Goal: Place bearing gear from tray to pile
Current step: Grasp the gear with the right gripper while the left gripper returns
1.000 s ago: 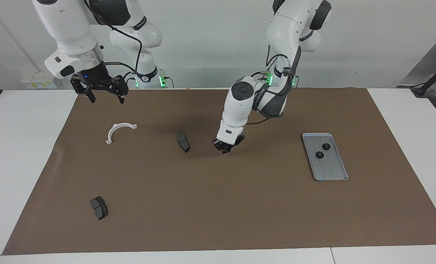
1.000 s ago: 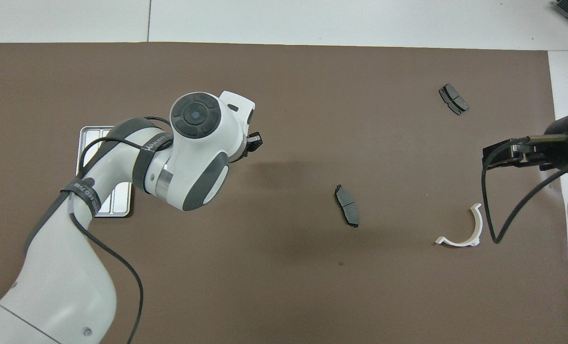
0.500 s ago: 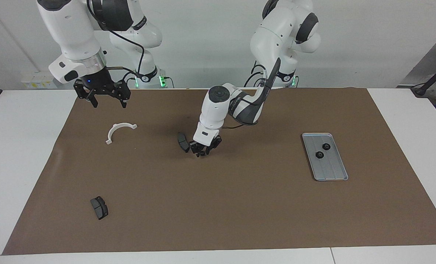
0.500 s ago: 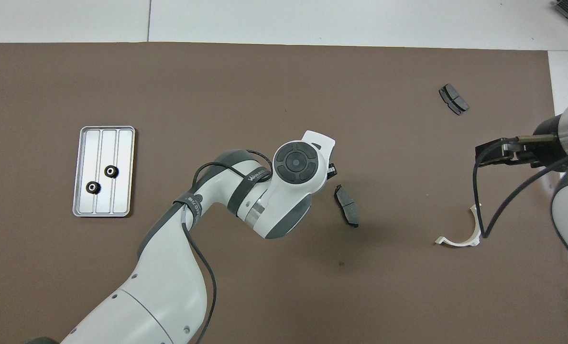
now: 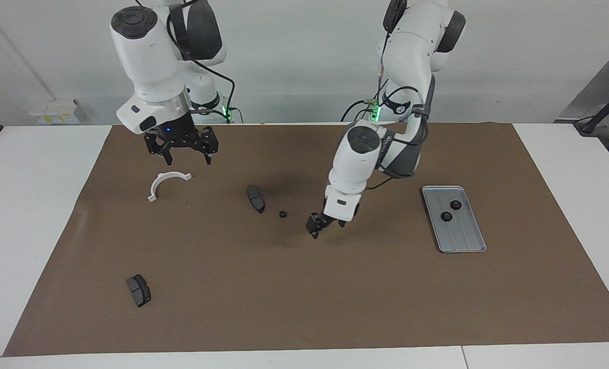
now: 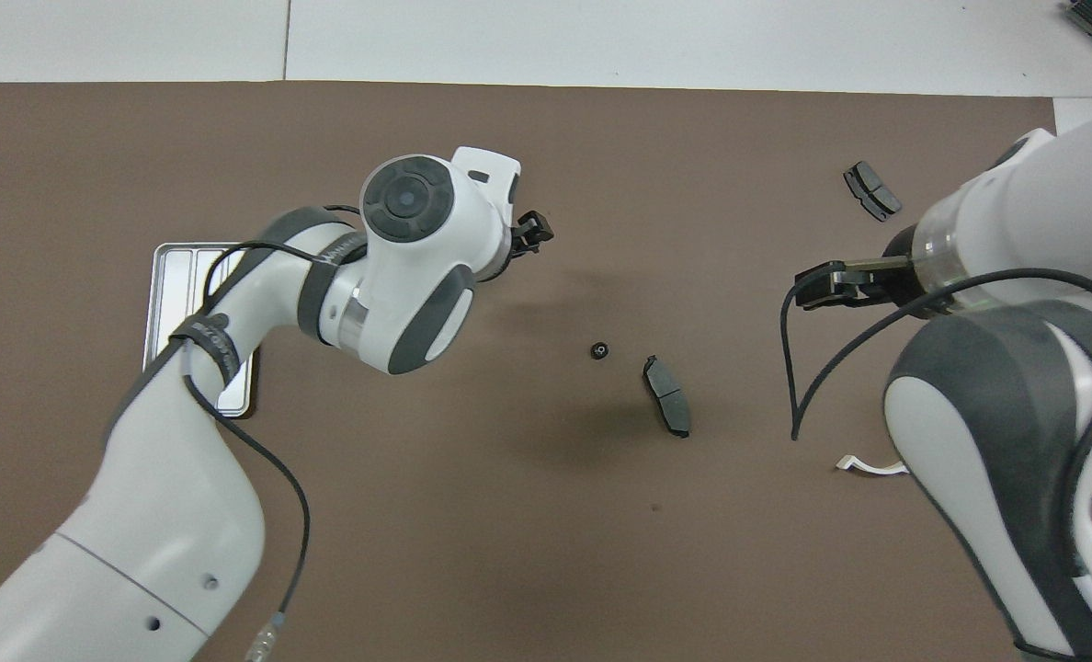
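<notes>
1 bearing gear dropped at brake pad's 4 o'clock; left gripper empty, fingers apart, right gripper apart & moving; next: back to tray for 2 more

Two arms: glossy white shells, dark grey joint covers, round grey end caps. Left arm: black cable strapped along it, lettered black band. Right arm: silver wrist ring, blue light, looping black cable. Black grippers. Green lights at both bases.
</notes>
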### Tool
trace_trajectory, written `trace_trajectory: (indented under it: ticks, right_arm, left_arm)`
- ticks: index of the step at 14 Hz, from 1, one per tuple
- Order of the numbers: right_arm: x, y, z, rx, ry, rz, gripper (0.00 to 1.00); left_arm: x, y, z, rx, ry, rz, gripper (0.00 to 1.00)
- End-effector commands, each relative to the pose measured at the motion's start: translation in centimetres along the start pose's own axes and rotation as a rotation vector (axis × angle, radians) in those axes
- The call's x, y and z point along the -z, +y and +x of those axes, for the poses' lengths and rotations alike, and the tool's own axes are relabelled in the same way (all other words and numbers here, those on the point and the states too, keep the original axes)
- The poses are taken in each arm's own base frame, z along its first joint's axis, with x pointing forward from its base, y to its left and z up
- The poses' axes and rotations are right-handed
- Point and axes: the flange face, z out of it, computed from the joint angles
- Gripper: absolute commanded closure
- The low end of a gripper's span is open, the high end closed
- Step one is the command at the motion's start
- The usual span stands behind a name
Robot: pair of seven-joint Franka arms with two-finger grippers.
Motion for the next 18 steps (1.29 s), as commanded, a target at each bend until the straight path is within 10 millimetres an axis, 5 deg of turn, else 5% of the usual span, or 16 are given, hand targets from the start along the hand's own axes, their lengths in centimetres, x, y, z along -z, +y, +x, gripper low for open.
trace_trajectory:
  ticks: [1,7,12,14,18]
  right_arm:
    - [-3.5,-3.5,1.3,-0.035,-0.012,0.011,0.00]
    - [-11.7,-14.0,2.0,-0.078,0.019,0.017,0.00]
    - [-17.3,-17.6,1.6,-0.053,0.015,0.021,0.06]
    - [-20.7,-19.4,0.4,-0.028,0.003,-0.010,0.11]
    - [-23.4,-18.5,-1.5,-0.037,0.003,-0.016,0.24]
  left_arm:
    - [3.6,-6.2,4.1,-0.093,-0.047,0.068,0.00]
    - [4.9,-20.1,9.9,-0.411,-0.178,0.140,0.00]
    - [3.6,-29.7,13.5,-0.555,-0.156,0.113,0.00]
    - [1.4,-31.6,13.7,-0.573,-0.092,0.102,0.00]
    - [-0.4,-32.8,14.4,-0.555,-0.031,0.093,0.05]
